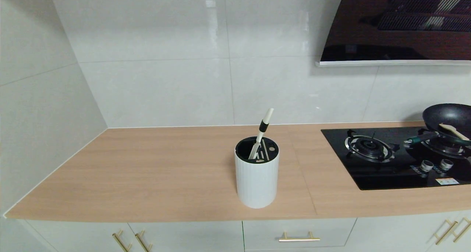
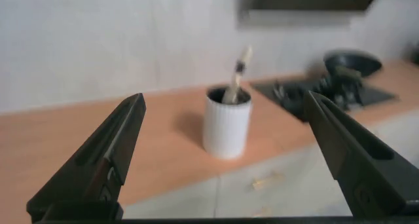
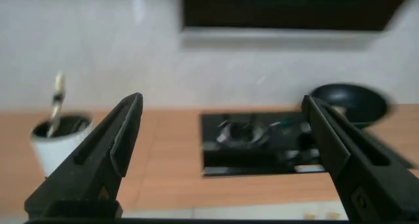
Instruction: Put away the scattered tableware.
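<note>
Left gripper (image 2: 222, 99) and right gripper (image 3: 222, 98) both gape empty; we judge the utensil (image 1: 263, 127) in the holder (image 1: 256, 182) light, stiff, smooth, best pinched near its black band.

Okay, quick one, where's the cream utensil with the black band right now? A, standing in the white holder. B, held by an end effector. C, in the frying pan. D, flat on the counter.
A: the banded utensil leans in the top of the white holder, which stands on the wooden counter.
</note>
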